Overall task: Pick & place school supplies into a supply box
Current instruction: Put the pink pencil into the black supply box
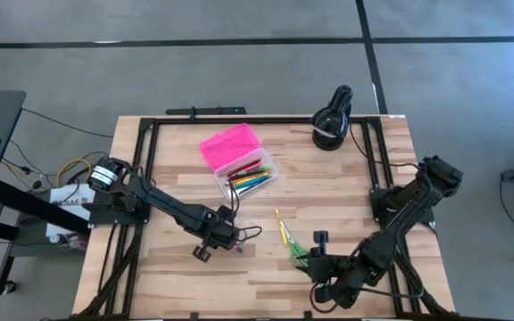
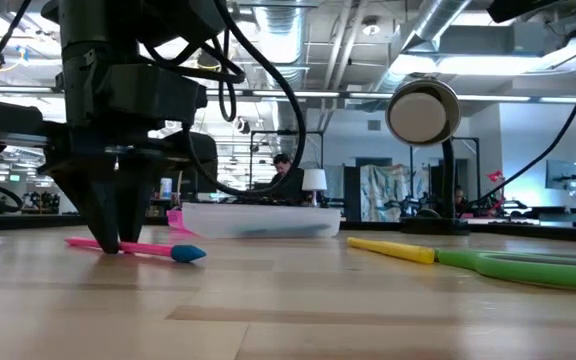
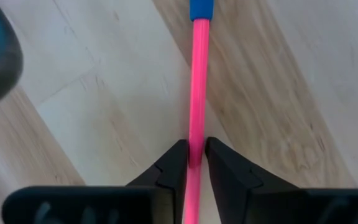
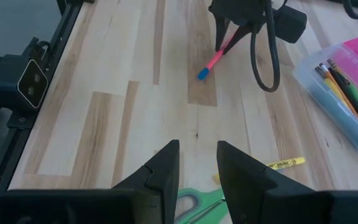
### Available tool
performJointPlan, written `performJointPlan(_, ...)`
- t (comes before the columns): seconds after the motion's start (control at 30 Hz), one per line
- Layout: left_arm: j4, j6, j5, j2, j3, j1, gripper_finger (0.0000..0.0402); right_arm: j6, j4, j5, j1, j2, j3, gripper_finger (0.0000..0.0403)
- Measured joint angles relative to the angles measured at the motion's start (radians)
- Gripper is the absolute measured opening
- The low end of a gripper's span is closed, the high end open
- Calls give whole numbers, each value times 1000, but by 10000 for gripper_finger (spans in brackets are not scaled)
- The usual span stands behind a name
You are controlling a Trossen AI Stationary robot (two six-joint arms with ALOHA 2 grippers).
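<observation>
**Clamping a pink pen on the tabletop**

Lying flat on the wooden table (image 1: pixel 177 267), the pink pen (image 3: pixel 197 81) with a blue cap (image 2: pixel 188 253) sat pinched between the left gripper's (image 3: pixel 195 155) fingers, just in front of the supply box (image 1: pixel 242 165). That box stood open, its pink lid (image 1: pixel 228 145) folded back and coloured pens inside. A yellow pen (image 2: pixel 393 248) and green-handled scissors (image 2: pixel 528 267) lay nearby. The right gripper (image 4: pixel 197 158) waited near the table's front edge, jaws apart and empty, well above the scissors. A black lamp (image 1: pixel 332 119) stood at the far edge.
</observation>
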Motion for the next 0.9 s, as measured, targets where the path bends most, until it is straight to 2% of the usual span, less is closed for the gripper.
performJointPlan(0.7,-16,2,-60,1,-2,-1,60,-1,-3,0,0,0,0,102)
performJointPlan(0.9,-25,-22,-62,3,24,0,19,-1,-3,1,0,0,0,102)
